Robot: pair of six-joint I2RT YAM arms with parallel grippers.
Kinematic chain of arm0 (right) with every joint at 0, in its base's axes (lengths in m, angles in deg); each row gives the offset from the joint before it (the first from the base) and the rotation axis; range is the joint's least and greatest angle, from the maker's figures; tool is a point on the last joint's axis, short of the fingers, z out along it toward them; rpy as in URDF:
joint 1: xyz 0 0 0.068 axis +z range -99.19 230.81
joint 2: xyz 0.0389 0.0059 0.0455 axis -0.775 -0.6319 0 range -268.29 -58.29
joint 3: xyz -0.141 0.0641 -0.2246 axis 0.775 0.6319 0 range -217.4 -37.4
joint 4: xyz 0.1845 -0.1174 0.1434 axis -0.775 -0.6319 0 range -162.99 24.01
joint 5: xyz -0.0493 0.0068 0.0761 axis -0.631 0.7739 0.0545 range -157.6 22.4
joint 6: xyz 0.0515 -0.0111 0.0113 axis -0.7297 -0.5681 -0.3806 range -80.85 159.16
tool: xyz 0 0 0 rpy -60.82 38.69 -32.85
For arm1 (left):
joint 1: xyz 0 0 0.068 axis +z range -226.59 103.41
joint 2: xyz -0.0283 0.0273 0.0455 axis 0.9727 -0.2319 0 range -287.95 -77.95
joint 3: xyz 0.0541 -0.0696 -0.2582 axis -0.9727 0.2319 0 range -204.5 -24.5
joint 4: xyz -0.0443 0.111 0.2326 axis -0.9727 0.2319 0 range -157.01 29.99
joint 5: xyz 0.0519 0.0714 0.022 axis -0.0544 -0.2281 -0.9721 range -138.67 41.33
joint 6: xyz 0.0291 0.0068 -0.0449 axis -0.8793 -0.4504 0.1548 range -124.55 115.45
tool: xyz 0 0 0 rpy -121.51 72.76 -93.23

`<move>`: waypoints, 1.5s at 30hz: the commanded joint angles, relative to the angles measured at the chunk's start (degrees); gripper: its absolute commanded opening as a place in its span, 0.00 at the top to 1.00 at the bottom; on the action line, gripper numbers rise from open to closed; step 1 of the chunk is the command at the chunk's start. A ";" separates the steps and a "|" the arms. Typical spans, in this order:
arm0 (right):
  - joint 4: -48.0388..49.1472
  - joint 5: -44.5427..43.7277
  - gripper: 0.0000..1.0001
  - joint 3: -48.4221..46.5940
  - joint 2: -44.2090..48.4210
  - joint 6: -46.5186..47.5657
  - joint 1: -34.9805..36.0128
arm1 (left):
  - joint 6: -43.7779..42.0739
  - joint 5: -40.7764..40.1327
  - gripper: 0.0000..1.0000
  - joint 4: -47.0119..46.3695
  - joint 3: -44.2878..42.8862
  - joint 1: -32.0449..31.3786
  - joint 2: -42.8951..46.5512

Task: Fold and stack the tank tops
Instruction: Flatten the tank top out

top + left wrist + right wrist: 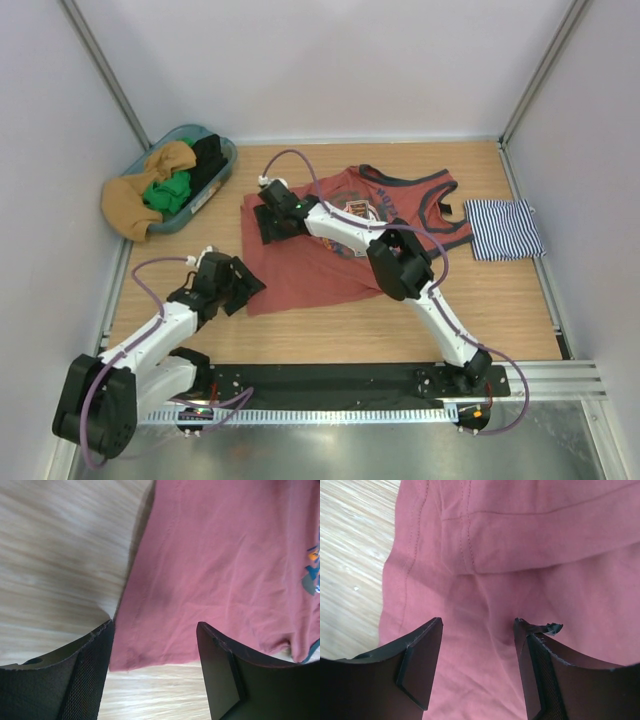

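At the upper left of the overhead view, a teal basket [224, 170] held a mustard cloth [128, 205], a green cloth [168, 190] and a black cloth [208, 158]. Below it, the left arm [150, 335] reached from its base at the lower left, low over the wooden table [500, 310], up and to the right. The left gripper [155, 630] sat at the lower left corner of the rust-red tank top [300, 275], its fingers spread apart with the hem corner between them and nothing clamped.

The rust-red tank top lay spread in the middle of the table, its navy trim toward the upper right. The right arm [440, 315] rose from its base at the lower right, bent at the elbow and stretched leftward across the top. The right gripper [477, 625] hung over the cloth near its upper left edge, fingers parted, gripping nothing.

At the far right, the striped tank top [505, 230] lay as a compact rectangle just beside the red one's straps.
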 commanded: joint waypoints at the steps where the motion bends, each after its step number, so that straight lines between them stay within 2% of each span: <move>1: 3.30 -3.02 0.34 -3.88 -0.98 2.71 0.26 | 1.07 -0.08 0.31 -1.92 1.62 0.02 -2.98; 6: 4.97 -5.57 0.34 -4.85 -2.83 4.82 1.41 | 0.98 1.85 0.33 -2.89 2.05 0.11 -5.45; 12: 4.19 -13.30 0.35 -7.22 -3.97 8.60 3.25 | 0.89 0.63 0.37 -1.84 2.84 0.02 -3.96; 15: 2.96 -12.87 0.42 -9.94 -5.89 8.87 3.17 | 0.28 0.62 0.55 -0.96 2.58 0.11 -3.96; 16: 2.60 -12.95 0.44 -10.73 -6.43 9.04 3.17 | 0.19 -0.33 0.69 -0.61 2.32 0.11 -3.78; 20: 3.30 -12.52 0.46 -11.44 -7.40 9.66 3.52 | 0.10 -2.71 0.89 1.58 1.88 0.11 -2.47; 24: 2.69 -12.08 0.48 -13.55 -8.89 10.01 3.61 | -0.07 -3.59 0.99 2.73 1.44 0.11 -1.76; 25: 2.51 -12.16 0.48 -13.98 -9.24 10.10 3.61 | -0.08 -3.68 1.00 2.99 1.26 0.02 -1.67; 30: 3.57 -12.86 0.65 -14.87 -9.60 11.06 3.52 | -0.87 -2.98 1.00 3.61 1.26 0.11 -1.58; 31: 4.00 -13.56 0.72 -15.13 -9.51 11.24 3.61 | -1.04 -2.72 1.00 3.61 1.44 0.11 -1.67; 34: 4.62 -14.79 0.83 -16.09 -9.68 12.29 3.52 | -1.39 -1.75 1.00 3.61 1.61 0.11 -2.46; 35: 4.80 -15.23 0.90 -16.71 -9.77 12.47 3.61 | -1.39 -1.66 1.00 3.52 1.61 0.11 -2.55; 38: 6.90 -17.25 0.98 -16.80 -9.60 13.43 3.52 | -1.57 -0.96 1.00 3.52 2.23 0.11 -2.55; 43: 14.44 -20.16 0.98 -16.89 -9.68 17.64 3.52 | -1.57 -0.08 1.00 3.70 3.72 0.11 -1.76; 45: 16.30 -20.42 0.91 -17.33 -10.12 18.88 3.52 | -1.75 -0.08 1.00 4.14 3.90 0.11 -1.67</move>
